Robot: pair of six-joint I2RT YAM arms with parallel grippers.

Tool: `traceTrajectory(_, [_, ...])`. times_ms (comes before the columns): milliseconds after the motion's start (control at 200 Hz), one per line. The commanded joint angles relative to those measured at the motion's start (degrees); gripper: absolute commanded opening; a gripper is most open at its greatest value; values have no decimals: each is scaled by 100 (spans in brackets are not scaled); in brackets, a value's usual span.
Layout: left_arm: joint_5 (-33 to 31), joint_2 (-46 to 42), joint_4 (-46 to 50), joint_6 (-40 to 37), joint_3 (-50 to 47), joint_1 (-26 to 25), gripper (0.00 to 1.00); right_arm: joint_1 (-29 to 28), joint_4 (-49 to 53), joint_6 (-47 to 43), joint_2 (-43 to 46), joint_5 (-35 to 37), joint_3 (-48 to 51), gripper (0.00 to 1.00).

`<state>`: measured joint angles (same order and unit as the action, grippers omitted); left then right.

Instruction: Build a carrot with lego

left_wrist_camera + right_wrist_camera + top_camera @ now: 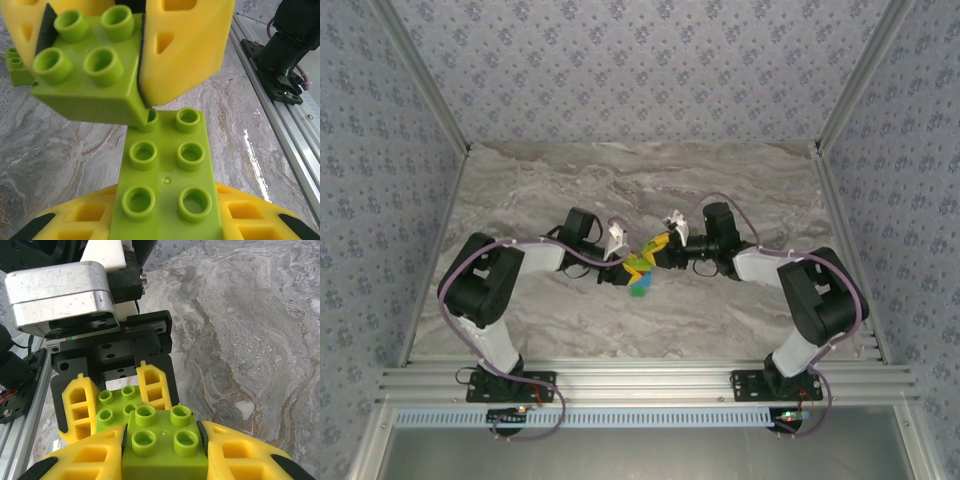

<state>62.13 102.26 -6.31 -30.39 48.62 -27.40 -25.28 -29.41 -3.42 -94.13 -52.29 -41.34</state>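
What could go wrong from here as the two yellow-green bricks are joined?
1. The square brick in the right gripper sits tilted, just its corner over the long brick; pressing now may jam rather than seat.
2. The left gripper holds the long brick by one end, so pressure on the free end may pivot it loose.

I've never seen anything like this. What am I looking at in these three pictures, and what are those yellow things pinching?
Two robot arms, the left arm and the right arm, stand at the edge of a marbled table. One picture looks down from above; the other two come from a camera on each wrist. The yellow pieces are fingers. The left gripper pinches a long yellow-green brick. The right gripper pinches a square yellow-green brick, its corner over the long one's end. A small brick lies on the table.
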Motion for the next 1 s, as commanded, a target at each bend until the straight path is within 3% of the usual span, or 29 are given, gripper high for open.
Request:
traceTrajectory(0, [-250,189,218,-94,32,-9,0,38,-862,359,-155,-183,140,25])
traceTrajectory(555, [0,262,230,-63,101,44,0,444,-2770,1670,-583,-1198,567,22])
traceTrajectory(994, [69,260,209,-41,105,68,0,256,-2869,1792,-855,-1385,505,22])
